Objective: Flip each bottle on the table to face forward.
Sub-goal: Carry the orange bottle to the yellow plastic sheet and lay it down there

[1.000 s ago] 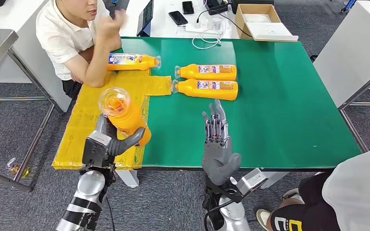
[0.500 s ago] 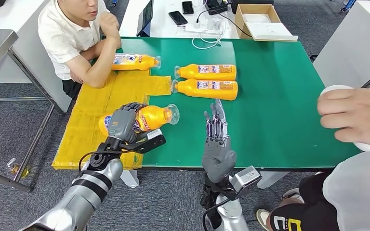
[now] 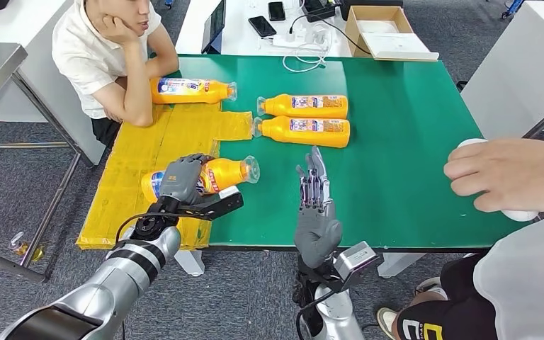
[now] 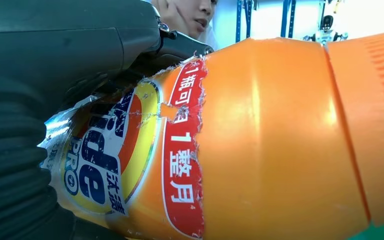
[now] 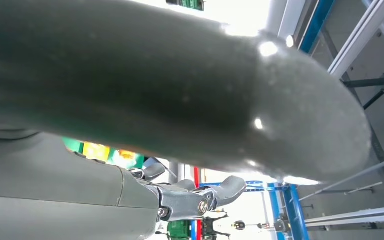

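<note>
The green table point(image 3: 425, 127) carried a yellow sheet point(image 3: 142, 152) along its left side, and three orange bottles lay on their sides across the two, with a fourth held above. A seated person point(image 3: 103, 53) leaned on the far left corner; another person's hand point(image 3: 499, 173) reached in from the right.

The held bottle point(image 3: 216, 175) was in the air above the yellow sheet at its edge, neck pointing right, label uppermost. The left hand point(image 3: 180, 177) was wrapped over its labelled midsection. The right hand point(image 3: 315, 195) was raised near the front edge with fingers straight and apart, holding nothing.

The bottle point(image 4: 260, 140) appeared to be rigid moulded plastic, likely light if empty, with a smooth and probably slippery body. Its label point(image 4: 130, 155) was torn and lifting, so it could slide underhand. The midsection seemed the soundest place to hold; the tapering neck offered less purchase.
</note>
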Robot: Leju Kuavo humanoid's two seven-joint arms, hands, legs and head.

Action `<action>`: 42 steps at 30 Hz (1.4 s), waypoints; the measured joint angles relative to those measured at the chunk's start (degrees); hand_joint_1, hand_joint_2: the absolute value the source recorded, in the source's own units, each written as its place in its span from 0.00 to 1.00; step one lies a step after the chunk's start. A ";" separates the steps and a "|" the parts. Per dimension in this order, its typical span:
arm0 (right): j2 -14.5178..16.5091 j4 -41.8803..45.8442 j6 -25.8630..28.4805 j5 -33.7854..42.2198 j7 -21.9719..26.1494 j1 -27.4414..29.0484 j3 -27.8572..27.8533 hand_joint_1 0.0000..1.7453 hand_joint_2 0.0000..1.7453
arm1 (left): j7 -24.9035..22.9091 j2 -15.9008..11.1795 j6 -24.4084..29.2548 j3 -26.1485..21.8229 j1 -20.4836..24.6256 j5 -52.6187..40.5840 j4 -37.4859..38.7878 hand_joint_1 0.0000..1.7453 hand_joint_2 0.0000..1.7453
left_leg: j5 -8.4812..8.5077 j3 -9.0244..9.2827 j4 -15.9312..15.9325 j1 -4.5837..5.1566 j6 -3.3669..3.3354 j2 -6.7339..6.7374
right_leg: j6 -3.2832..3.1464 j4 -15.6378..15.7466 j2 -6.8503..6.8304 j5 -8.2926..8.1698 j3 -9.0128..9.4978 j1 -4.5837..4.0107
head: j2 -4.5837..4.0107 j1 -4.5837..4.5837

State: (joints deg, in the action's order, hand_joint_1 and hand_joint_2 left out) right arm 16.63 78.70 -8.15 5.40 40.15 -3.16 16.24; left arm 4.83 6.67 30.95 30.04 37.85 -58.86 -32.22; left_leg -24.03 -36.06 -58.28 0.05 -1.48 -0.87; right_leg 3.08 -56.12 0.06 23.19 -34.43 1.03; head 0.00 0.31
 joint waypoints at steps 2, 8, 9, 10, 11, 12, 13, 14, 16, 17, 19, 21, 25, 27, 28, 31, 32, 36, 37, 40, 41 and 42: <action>0.00 -0.11 0.00 0.00 0.00 -0.03 0.01 0.00 0.00 | 0.00 0.00 0.00 0.05 0.14 0.00 0.29 1.00 1.00 | 0.00 0.00 0.00 0.00 0.00 0.00 | 0.00 0.00 0.00 0.00 0.00 0.00 | 0.00 0.00; -0.01 -0.42 0.10 0.01 0.00 -0.12 0.05 0.00 0.00 | -3.67 0.20 -3.41 0.43 1.33 -2.52 2.05 1.00 1.00 | 0.00 0.00 0.00 0.00 0.00 0.00 | 0.00 0.00 0.00 0.00 0.00 0.00 | 0.00 0.00; -0.01 -0.52 0.17 0.03 0.00 -0.16 0.08 0.00 0.00 | -5.49 0.31 -4.70 0.65 1.84 -3.57 2.83 1.00 1.00 | 0.00 0.00 0.00 0.00 0.00 0.00 | 0.00 0.00 0.00 0.00 0.00 0.00 | 0.00 0.00; -0.02 -0.66 0.22 0.07 0.00 -0.20 0.11 0.00 0.00 | -7.33 0.42 -5.83 0.90 2.36 -4.49 3.64 1.00 1.00 | 0.00 0.00 0.00 0.00 0.00 0.00 | 0.00 0.00 0.00 0.00 0.00 0.00 | 0.00 0.00; -0.04 -0.85 0.26 0.12 0.00 -0.25 0.16 0.00 0.00 | -8.96 0.53 -6.89 1.13 2.88 -5.20 4.45 1.00 1.00 | 0.00 0.00 0.00 0.00 0.00 0.00 | 0.00 0.00 0.00 0.00 0.00 0.00 | 0.00 0.00; -0.07 -1.08 0.29 0.17 0.00 -0.32 0.22 0.00 0.00 | -10.13 0.66 -7.93 1.27 3.39 -5.62 5.24 1.00 1.00 | 0.00 0.00 0.00 0.00 0.00 0.00 | 0.00 0.00 0.00 0.00 0.00 0.00 | 0.00 0.00; -0.09 -1.36 0.32 0.23 0.00 -0.40 0.29 0.00 0.00 | -10.85 0.78 -9.08 1.34 3.83 -5.80 6.00 0.99 1.00 | 0.00 0.00 0.00 0.00 0.00 0.00 | 0.00 0.00 0.00 0.00 0.01 0.00 | 0.00 0.00; -0.12 -1.66 0.34 0.27 0.00 -0.48 0.35 0.00 0.00 | -11.10 0.92 -10.29 1.35 4.18 -5.74 6.67 0.97 1.00 | 0.00 0.00 0.00 0.00 0.00 0.00 | 0.00 0.00 0.00 0.00 0.01 0.00 | 0.00 0.00; -0.15 -2.31 0.37 0.38 0.00 -0.64 0.41 0.00 0.00 | -10.59 1.18 -12.82 1.35 4.56 -5.18 7.73 0.82 1.00 | 0.00 0.00 0.00 0.00 0.00 -0.01 | 0.00 0.00 0.00 0.00 0.01 0.00 | 0.00 0.01; -0.16 -2.67 0.37 0.40 0.00 -0.73 0.42 0.00 0.00 | -10.08 1.27 -14.09 1.35 4.72 -4.74 8.11 0.72 1.00 | 0.00 0.00 0.00 0.00 0.00 -0.01 | 0.00 0.00 0.00 0.00 0.02 0.00 | 0.00 0.01; -0.15 -3.45 0.38 0.40 0.00 -0.88 0.41 0.00 0.00 | -9.36 1.34 -16.96 1.35 5.11 -4.19 8.86 0.58 1.00 | 0.00 0.00 0.00 0.00 0.00 0.00 | 0.00 -0.01 0.00 0.00 0.04 0.00 | 0.00 0.01; -0.14 -4.11 0.43 0.29 0.00 -0.98 0.40 0.00 0.00 | -9.32 1.34 -19.60 1.35 5.39 -4.23 9.62 0.54 1.00 | 0.00 0.01 0.00 0.00 0.00 0.01 | 0.00 -0.01 0.00 0.00 0.05 0.00 | 0.00 0.00; -0.13 -5.13 0.84 0.17 0.00 -1.14 0.42 0.00 0.00 | -9.58 1.29 -21.47 1.36 5.50 -4.14 10.69 0.48 1.00 | 0.00 0.07 0.00 0.00 0.00 0.00 | 0.00 -0.01 0.00 0.00 0.11 0.00 | 0.00 -0.01; -0.13 -5.55 0.93 0.18 0.00 -1.20 0.42 0.00 0.00 | -9.66 1.26 -21.64 1.35 5.57 -3.82 10.97 0.34 1.00 | -0.01 0.13 0.01 0.00 0.01 0.01 | 0.00 -0.01 0.00 0.00 0.16 -0.01 | 0.00 -0.01; -0.13 -5.73 0.94 0.18 0.00 -1.23 0.42 0.00 0.00 | -9.66 1.25 -21.69 1.35 5.60 -3.71 11.08 0.24 1.00 | -0.01 0.16 0.01 0.00 0.01 0.01 | -0.01 -0.01 0.00 0.00 0.19 -0.01 | 0.00 0.00; -0.13 -6.17 0.94 0.17 0.00 -1.29 0.43 0.00 0.00 | -9.56 1.24 -21.92 1.33 5.63 -3.23 11.31 0.03 1.00 | -0.01 0.23 0.01 -0.01 0.01 0.01 | -0.01 -0.01 0.00 0.00 0.26 -0.01 | 0.00 -0.01; -0.13 -6.30 0.94 0.16 0.00 -1.31 0.43 0.00 0.00 | -9.38 1.23 -22.05 1.27 5.63 -2.88 11.35 0.00 1.00 | -0.01 0.25 0.01 -0.01 0.01 0.01 | -0.01 -0.01 0.00 0.00 0.28 -0.01 | 0.00 -0.01; -0.13 -6.72 0.86 0.00 0.00 -1.37 0.44 0.00 0.00 | -6.54 1.15 -23.13 0.49 5.63 -0.39 11.39 0.00 1.00 | -0.01 0.37 0.01 -0.01 0.01 -0.01 | -0.01 -0.01 0.00 0.01 0.41 -0.01 | 0.00 0.00; -0.13 -6.78 0.82 -0.04 0.00 -1.39 0.44 0.00 0.00 | -5.87 1.13 -23.35 0.28 5.64 0.14 11.39 0.00 1.00 | -0.01 0.39 0.01 -0.01 0.01 -0.02 | -0.01 -0.01 -0.01 0.01 0.43 -0.01 | 0.00 0.00; -0.13 -6.83 0.79 -0.07 0.00 -1.39 0.44 0.00 0.00 | -5.35 1.11 -23.52 0.08 5.64 0.53 11.39 0.00 1.00 | -0.01 0.40 0.01 0.00 0.01 -0.02 | -0.01 -0.01 -0.01 0.02 0.45 0.00 | 0.00 0.00; -0.13 -6.83 0.79 -0.07 0.00 -1.39 0.44 0.00 0.00 | -5.35 1.11 -23.52 0.08 5.64 0.53 11.39 0.00 1.00 | -0.01 0.40 0.01 0.00 0.01 -0.02 | -0.01 -0.01 -0.01 0.02 0.45 0.00 | 0.00 0.00; -0.13 -6.83 0.79 -0.07 0.00 -1.39 0.44 0.00 0.00 | -5.35 1.11 -23.52 0.08 5.64 0.53 11.39 0.00 1.00 | -0.01 0.40 0.01 0.00 0.01 -0.02 | -0.01 -0.01 -0.01 0.02 0.45 0.00 | 0.00 0.00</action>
State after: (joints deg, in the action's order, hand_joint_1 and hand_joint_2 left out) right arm 16.50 71.87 -7.37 5.33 40.15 -4.55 16.68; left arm -0.52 7.78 7.43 30.12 43.49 -58.33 -20.83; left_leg -24.03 -35.66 -58.26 0.05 -1.46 -0.89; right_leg 3.06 -56.13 0.05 23.20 -33.98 1.02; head 0.00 0.31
